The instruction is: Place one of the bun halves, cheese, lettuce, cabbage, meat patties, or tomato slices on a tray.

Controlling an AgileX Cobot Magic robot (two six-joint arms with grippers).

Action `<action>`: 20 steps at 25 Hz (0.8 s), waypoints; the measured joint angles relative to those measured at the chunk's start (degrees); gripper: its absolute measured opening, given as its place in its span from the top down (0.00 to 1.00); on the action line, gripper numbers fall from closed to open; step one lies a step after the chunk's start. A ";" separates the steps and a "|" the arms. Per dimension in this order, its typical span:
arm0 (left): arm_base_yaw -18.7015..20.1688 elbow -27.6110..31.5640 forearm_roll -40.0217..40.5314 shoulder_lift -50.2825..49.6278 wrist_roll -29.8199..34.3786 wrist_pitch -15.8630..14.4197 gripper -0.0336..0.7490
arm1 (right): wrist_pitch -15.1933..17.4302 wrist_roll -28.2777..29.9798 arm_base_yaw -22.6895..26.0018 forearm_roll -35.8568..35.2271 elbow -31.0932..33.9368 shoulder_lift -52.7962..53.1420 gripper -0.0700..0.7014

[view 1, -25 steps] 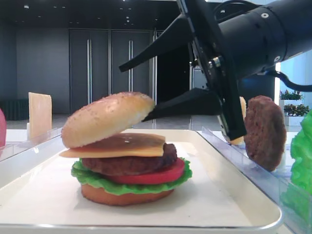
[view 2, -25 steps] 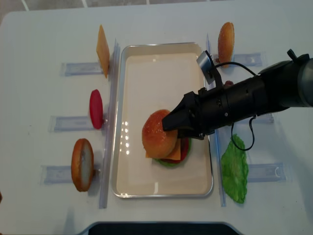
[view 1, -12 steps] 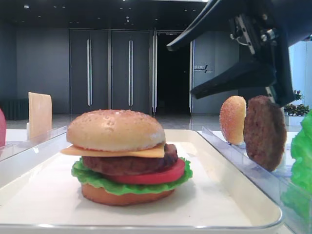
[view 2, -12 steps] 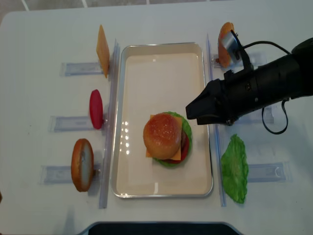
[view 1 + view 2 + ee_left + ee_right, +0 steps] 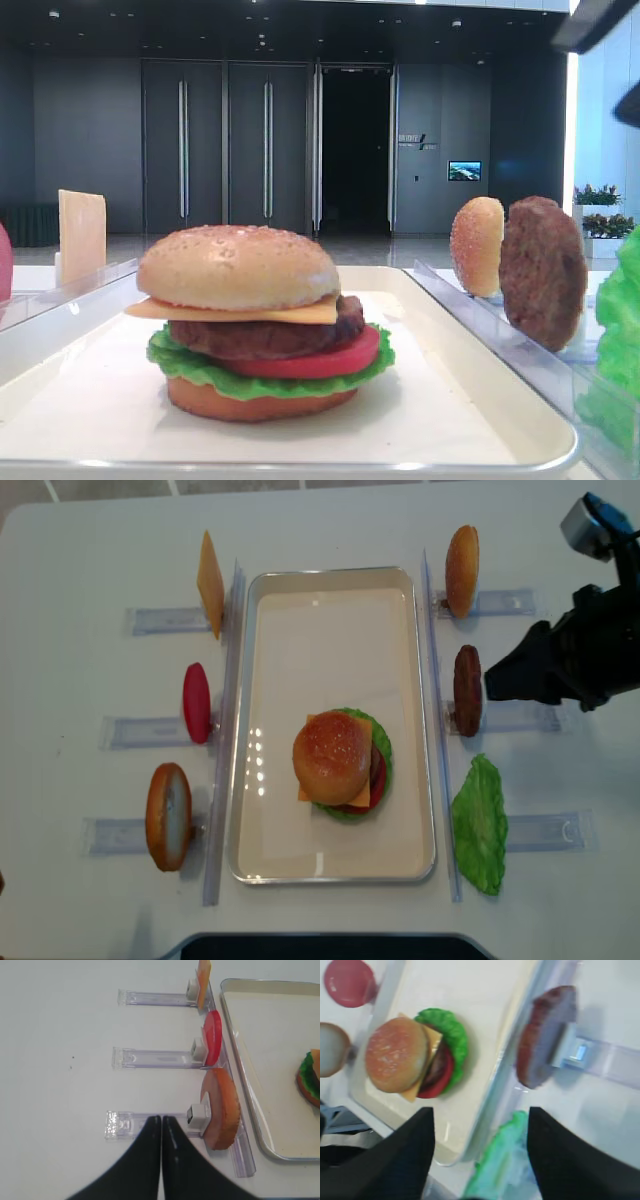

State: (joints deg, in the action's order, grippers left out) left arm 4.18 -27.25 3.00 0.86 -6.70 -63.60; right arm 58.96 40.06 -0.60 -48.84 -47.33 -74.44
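Observation:
A white tray (image 5: 330,610) holds a stacked burger. A sesame bun half (image 5: 332,755) lies on top, over cheese (image 5: 363,725), a meat patty (image 5: 340,325), a tomato slice (image 5: 330,362) and lettuce (image 5: 190,368). My right gripper (image 5: 490,677) hangs open and empty to the right of the tray, beside the spare patty (image 5: 467,690). In the right wrist view the right gripper (image 5: 481,1112) frames the tray's edge and a loose lettuce leaf (image 5: 500,1160). My left gripper (image 5: 161,1118) is shut and empty over the table, left of a racked bun piece (image 5: 222,1110).
Clear racks line both sides of the tray. Upright on the left are a cheese slice (image 5: 209,583), a tomato slice (image 5: 196,702) and a bun piece (image 5: 168,816). A bun half (image 5: 461,570) stands at the right rear. A lettuce leaf (image 5: 481,825) lies at the front right.
The bun half, tilted between the right gripper's open jaws a second ago, now lies flat on the stack. The right gripper has pulled away up and to the right. The left gripper has not moved.

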 joint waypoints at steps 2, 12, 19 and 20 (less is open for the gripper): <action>0.00 0.00 0.00 0.00 0.00 0.00 0.96 | -0.04 -3.99 2.03 6.10 0.00 3.13 0.36; 0.00 0.00 0.00 0.00 0.00 0.00 0.96 | 2.45 -27.50 6.32 37.42 0.06 16.19 0.36; 0.00 0.00 0.00 0.00 0.00 0.00 0.96 | 4.89 -31.72 6.32 43.34 5.32 29.58 0.36; 0.00 0.00 0.00 0.00 0.00 0.00 0.96 | 5.12 -31.88 6.32 43.34 6.98 32.31 0.36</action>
State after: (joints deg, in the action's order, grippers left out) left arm 4.18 -27.25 3.00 0.86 -6.70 -63.60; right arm 64.08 8.19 5.72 -5.50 -40.35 -42.12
